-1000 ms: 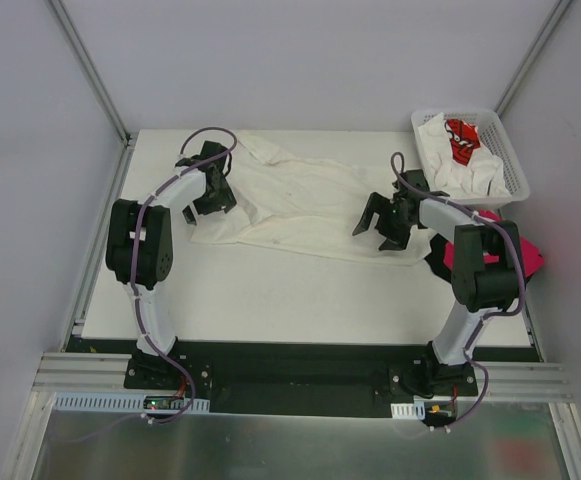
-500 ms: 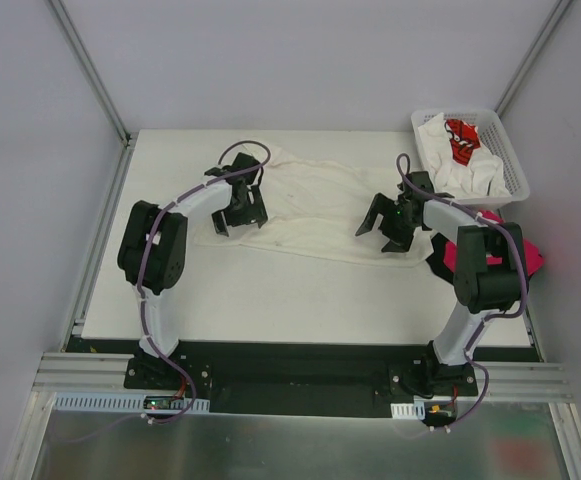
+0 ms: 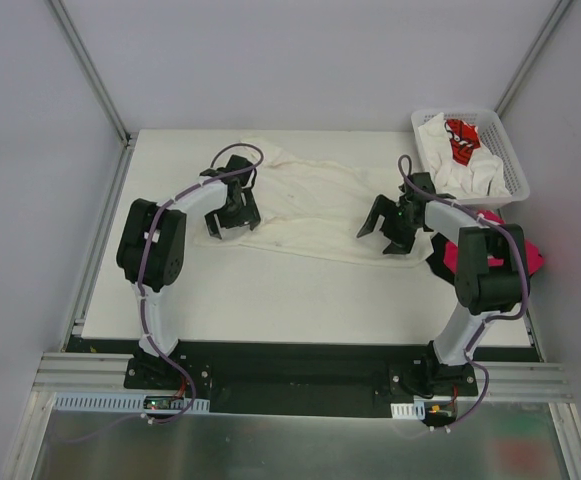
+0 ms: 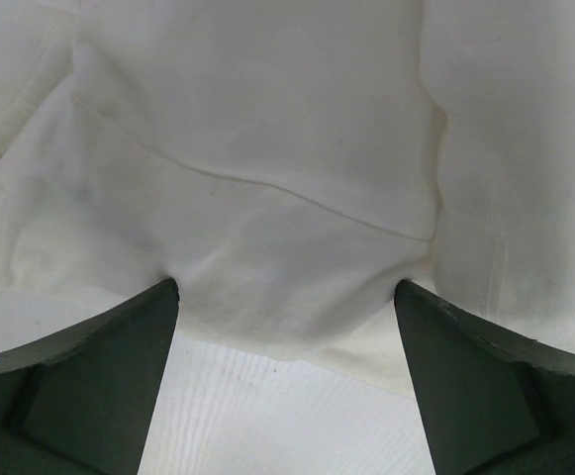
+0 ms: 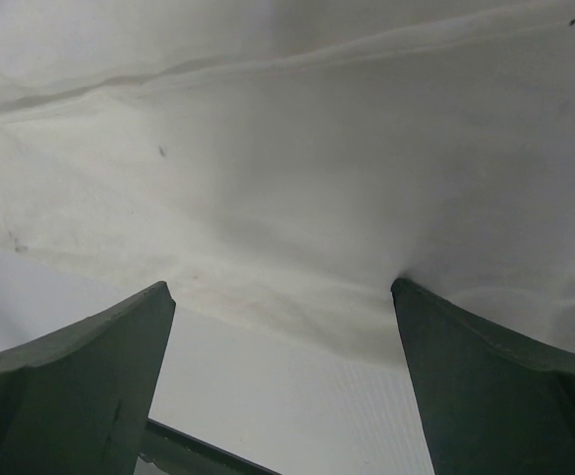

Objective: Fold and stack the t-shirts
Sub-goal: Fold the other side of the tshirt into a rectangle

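Observation:
A cream-white t-shirt (image 3: 310, 200) lies spread and wrinkled across the back of the table. My left gripper (image 3: 232, 224) stands open over its near-left hem. In the left wrist view both fingertips (image 4: 163, 297) press on the cloth's edge (image 4: 267, 178), with nothing gripped. My right gripper (image 3: 383, 234) is open over the shirt's near-right hem. Its fingertips (image 5: 406, 297) touch the cloth (image 5: 297, 198), and bare table shows between them. More white t-shirts (image 3: 475, 175) and one with red print (image 3: 461, 138) lie in the basket. A magenta-pink t-shirt (image 3: 532, 258) lies behind the right arm.
The white lattice basket (image 3: 513, 160) stands at the table's back right corner. Dark cloth (image 3: 436, 264) peeks out by the right arm's elbow. White walls with metal posts close in the back and sides. The white table (image 3: 300, 300) runs bare in front of the shirt.
My left gripper has swung right from the shirt's left side to its near-left hem. The right gripper has barely moved. Both stay open.

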{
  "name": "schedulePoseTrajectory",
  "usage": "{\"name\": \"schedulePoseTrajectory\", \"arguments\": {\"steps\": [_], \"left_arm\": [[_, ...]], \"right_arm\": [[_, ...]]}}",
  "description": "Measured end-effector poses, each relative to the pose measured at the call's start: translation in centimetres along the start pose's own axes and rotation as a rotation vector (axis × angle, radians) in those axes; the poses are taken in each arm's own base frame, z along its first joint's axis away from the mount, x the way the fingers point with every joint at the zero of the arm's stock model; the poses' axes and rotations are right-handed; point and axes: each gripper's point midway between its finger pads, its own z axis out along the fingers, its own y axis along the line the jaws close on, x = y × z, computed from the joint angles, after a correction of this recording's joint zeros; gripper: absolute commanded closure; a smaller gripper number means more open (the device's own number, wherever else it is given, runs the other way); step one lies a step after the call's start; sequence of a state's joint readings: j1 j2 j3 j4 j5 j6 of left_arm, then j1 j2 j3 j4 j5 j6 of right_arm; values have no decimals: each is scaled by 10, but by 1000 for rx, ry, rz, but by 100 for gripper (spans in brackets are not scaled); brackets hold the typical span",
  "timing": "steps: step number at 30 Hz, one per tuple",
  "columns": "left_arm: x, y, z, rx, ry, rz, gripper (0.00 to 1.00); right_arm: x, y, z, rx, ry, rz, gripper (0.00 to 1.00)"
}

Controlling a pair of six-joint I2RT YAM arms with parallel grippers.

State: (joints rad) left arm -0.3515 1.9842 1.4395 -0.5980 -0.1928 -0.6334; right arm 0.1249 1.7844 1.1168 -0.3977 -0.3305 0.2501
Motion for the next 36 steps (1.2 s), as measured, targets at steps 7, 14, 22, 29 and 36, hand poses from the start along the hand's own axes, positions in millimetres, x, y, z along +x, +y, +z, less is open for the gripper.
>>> {"name": "schedulePoseTrajectory", "arguments": {"steps": [7, 14, 22, 29, 36], "left_arm": [[9, 8, 6, -20, 11, 18, 11], [20, 25, 2, -48, 3, 21, 11], [37, 46, -9, -72, 14, 20, 12], [46, 69, -34, -92, -10, 13, 12], [41, 80, -49, -122, -55, 10, 12]], "right_arm": [[1, -4, -2, 9, 8, 13, 4], [4, -9, -4, 31, 18, 23, 4], [16, -18, -10, 66, 39, 28, 4], [19, -27, -13, 99, 43, 24, 4], [20, -28, -14, 107, 43, 19, 4]]}}
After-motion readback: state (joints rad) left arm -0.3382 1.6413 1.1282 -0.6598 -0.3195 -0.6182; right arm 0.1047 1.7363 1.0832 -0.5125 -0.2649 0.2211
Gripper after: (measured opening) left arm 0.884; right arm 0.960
